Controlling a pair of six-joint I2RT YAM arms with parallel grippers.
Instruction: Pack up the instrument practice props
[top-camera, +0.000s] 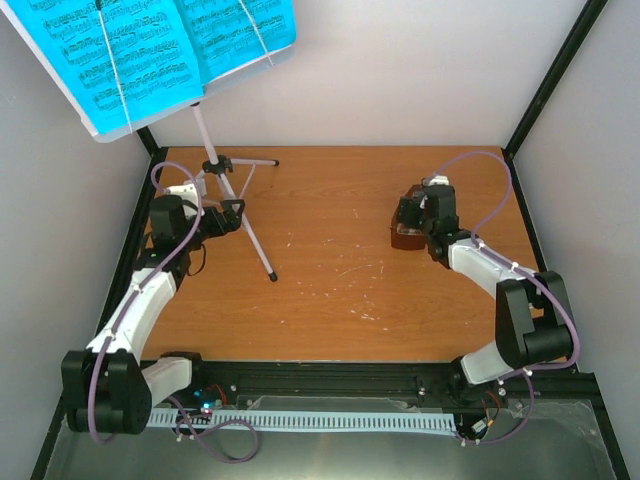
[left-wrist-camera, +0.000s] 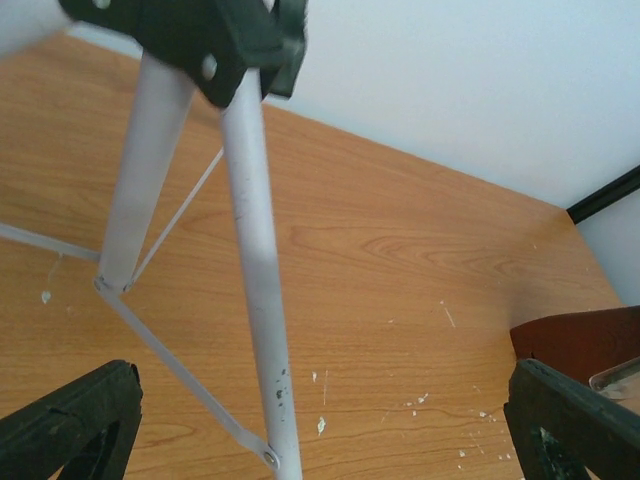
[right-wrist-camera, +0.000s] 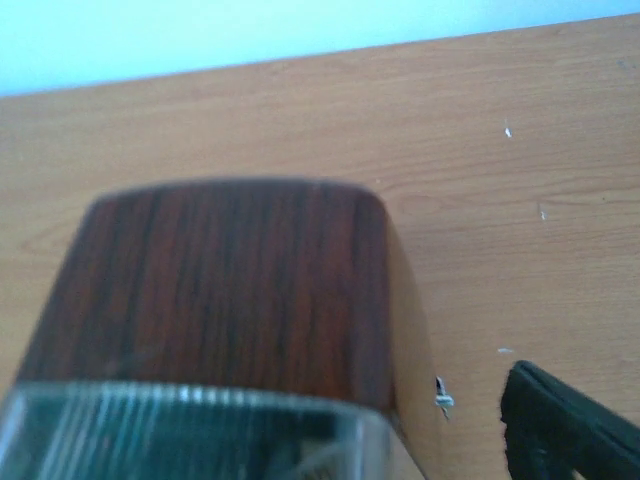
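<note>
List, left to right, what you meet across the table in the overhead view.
left arm → music stand → metronome → right arm. The sheet music is left out: it spans above both arm and stand.

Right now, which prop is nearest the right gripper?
The brown metronome, directly at the right gripper. The stand and its cyan pages are on the opposite side, by the left gripper.
</note>
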